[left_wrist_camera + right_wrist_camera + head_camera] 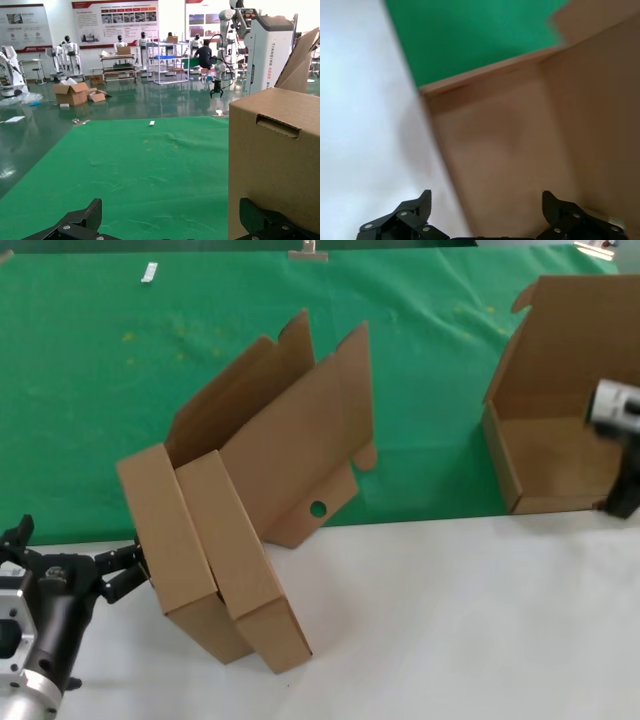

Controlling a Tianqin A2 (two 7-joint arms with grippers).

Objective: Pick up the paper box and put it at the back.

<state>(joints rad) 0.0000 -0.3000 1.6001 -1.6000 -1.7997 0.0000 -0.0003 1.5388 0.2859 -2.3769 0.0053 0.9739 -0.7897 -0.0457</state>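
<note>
Two brown paper boxes lean together, tilted, at the middle left; the left one (165, 540) and the right one (245, 575) straddle the edge between the green cloth (200, 360) and the white tabletop (450, 620). Their lids stand open, and one flap shows a round hole (318, 509). My left gripper (80, 558) is open beside the left box; in the left wrist view (170, 210) one finger (255, 217) lies against the box face (272, 160). A third box (555, 460) stands open at the right. My right gripper (622, 495) is open over its wall (450, 165).
A small white strip (149, 272) and a clip (308, 252) lie at the far edge of the cloth. The white tabletop spreads in front of the boxes. The left wrist view shows a hall with robots and shelves beyond the cloth.
</note>
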